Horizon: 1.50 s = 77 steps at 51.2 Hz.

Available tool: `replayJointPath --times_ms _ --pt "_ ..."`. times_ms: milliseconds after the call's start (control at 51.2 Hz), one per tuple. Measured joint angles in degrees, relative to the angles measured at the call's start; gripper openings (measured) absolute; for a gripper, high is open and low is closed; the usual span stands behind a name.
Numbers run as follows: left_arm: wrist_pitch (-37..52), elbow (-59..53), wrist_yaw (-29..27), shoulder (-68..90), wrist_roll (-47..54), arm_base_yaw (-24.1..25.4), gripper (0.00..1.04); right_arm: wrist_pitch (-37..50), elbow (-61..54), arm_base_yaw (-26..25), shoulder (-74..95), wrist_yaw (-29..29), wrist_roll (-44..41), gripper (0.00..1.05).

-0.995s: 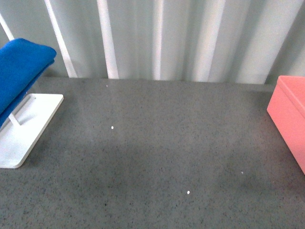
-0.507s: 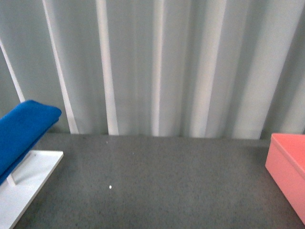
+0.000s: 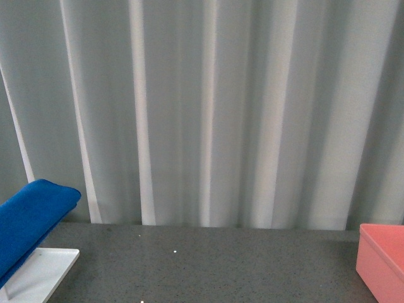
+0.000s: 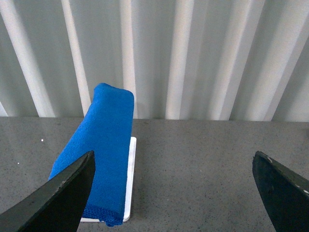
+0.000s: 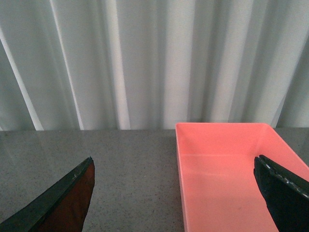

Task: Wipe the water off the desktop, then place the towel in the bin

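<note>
Draping the white rack (image 3: 44,268), the towel (image 3: 31,211) is at the left of the desk (image 3: 221,265), the bin (image 3: 379,265) at the right. Both left claw (image 4: 172,154) and right claw (image 5: 173,158) stand wide, holding nothing

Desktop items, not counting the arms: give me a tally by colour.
Blue: 1, the towel
White: 1, the rack base
Salmon-pink: 1, the bin
Total: 3
</note>
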Motion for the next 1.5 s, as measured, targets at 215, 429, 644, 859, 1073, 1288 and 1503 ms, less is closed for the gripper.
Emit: replayJointPath --times_ms 215,429,644,859,1073,1288,1503 --pt "-4.5 7.72 -7.45 20.63 -8.0 -0.85 0.98 0.0 0.0 0.0 -0.02 0.02 0.0 0.98" --pt "14.36 27.54 -0.22 60.5 1.86 4.55 0.98 0.0 0.0 0.0 0.0 -0.02 0.0 0.98" --pt "11.47 48.24 -1.64 86.99 11.65 5.7 0.98 0.0 0.0 0.0 0.0 -0.02 0.0 0.98" --pt "8.96 68.83 -2.01 105.74 17.29 6.49 0.98 0.0 0.0 0.0 0.0 -0.02 0.0 0.98" --pt "-2.47 83.56 -1.9 117.61 19.39 8.35 0.98 0.0 0.0 0.0 0.0 0.0 0.0 0.98" --pt "-3.13 83.69 -2.58 119.43 19.78 9.57 0.98 0.0 0.0 0.0 0.0 0.0 0.0 0.98" --pt "-2.32 82.79 -2.29 120.43 19.8 10.01 0.98 0.0 0.0 0.0 0.0 0.0 0.0 0.98"
